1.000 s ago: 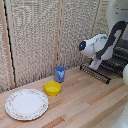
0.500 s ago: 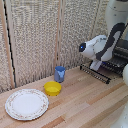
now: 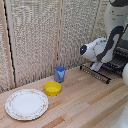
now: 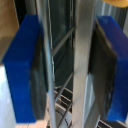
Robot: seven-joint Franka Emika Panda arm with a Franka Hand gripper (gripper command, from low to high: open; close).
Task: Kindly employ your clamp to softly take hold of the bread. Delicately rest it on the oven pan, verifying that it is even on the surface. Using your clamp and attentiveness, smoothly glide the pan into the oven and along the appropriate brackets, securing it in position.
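The arm is seen at the right edge of the exterior view, bent down over the pan [image 3: 100, 72], whose dark wire edge juts out from the oven [image 3: 121, 59] at the right border. In the wrist view the clamp [image 4: 70, 67] is shown with its blue fingers [image 4: 25, 65] set apart on either side of a pale metal bar of the pan [image 4: 82, 60]; the bar is judged to be gripped. The bread cannot be made out for certain, though an orange-tan patch is glimpsed at the wrist view's upper right corner. The sliding step appears to be in hand. Next, the pan would need a level push along the brackets, which are not discernible.
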